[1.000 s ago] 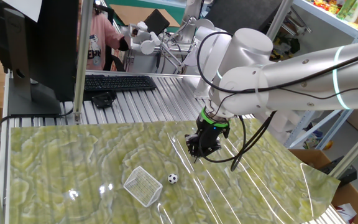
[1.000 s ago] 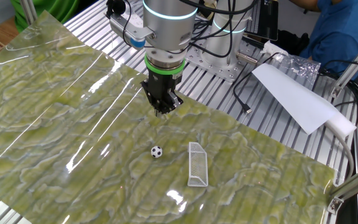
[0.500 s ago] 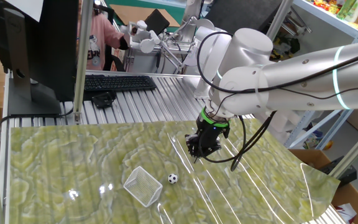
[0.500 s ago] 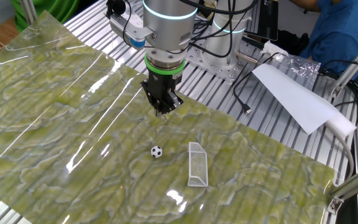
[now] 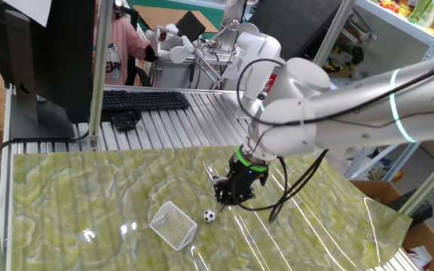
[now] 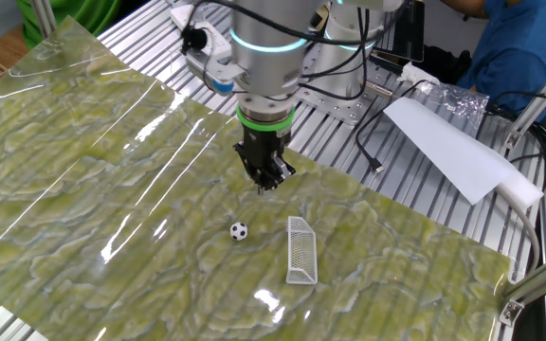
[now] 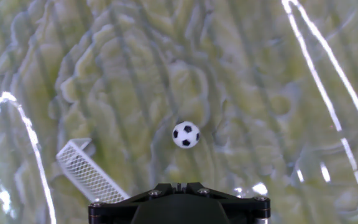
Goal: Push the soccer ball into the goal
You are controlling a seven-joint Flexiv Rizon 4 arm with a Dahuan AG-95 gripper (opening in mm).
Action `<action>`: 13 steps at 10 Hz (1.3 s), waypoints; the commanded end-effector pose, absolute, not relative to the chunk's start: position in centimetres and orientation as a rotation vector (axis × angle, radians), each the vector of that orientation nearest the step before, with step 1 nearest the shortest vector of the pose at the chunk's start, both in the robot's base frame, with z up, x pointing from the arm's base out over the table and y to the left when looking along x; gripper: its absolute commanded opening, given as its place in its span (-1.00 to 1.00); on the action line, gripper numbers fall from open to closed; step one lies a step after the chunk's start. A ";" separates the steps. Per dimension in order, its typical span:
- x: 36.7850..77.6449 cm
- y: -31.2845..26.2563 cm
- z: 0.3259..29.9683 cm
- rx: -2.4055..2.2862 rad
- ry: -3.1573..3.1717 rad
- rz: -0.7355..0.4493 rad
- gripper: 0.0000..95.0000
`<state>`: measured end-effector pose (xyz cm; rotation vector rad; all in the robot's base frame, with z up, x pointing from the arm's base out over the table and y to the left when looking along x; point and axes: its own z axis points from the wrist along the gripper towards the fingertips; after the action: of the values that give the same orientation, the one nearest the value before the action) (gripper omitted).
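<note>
The soccer ball (image 5: 209, 216) (image 6: 239, 230) (image 7: 186, 134) is a tiny white ball with black patches, lying on the green marbled mat. The goal (image 5: 173, 223) (image 6: 300, 250) (image 7: 87, 173), a small white mesh net, stands close beside it with a short gap between them. My gripper (image 5: 223, 202) (image 6: 265, 186) (image 7: 179, 184) hangs well above the mat with its jaws shut and nothing in them. It is a little way from the ball, on the side away from the goal in one fixed view. In the hand view the ball lies ahead of the fingertips and the goal at lower left.
The green mat (image 6: 83, 189) covers a ribbed metal table (image 5: 179, 124). At the back stand a keyboard (image 5: 143, 99) and a monitor (image 5: 47, 53). A white paper sheet (image 6: 448, 147) lies on the table beyond the mat's edge.
The arm has swung down and toward the ball; the shut gripper now sits lower and closer to it. Ball and goal have not moved.
</note>
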<state>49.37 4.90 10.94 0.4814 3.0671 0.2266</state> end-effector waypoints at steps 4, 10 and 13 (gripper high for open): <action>49.3 5.0 10.7 0.496 3.065 0.225 -1.00; 49.3 4.8 11.0 0.452 3.059 0.080 -1.00; 49.7 2.8 11.6 0.367 3.073 0.078 -1.00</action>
<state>49.54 3.06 11.60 0.3940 3.0704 0.0623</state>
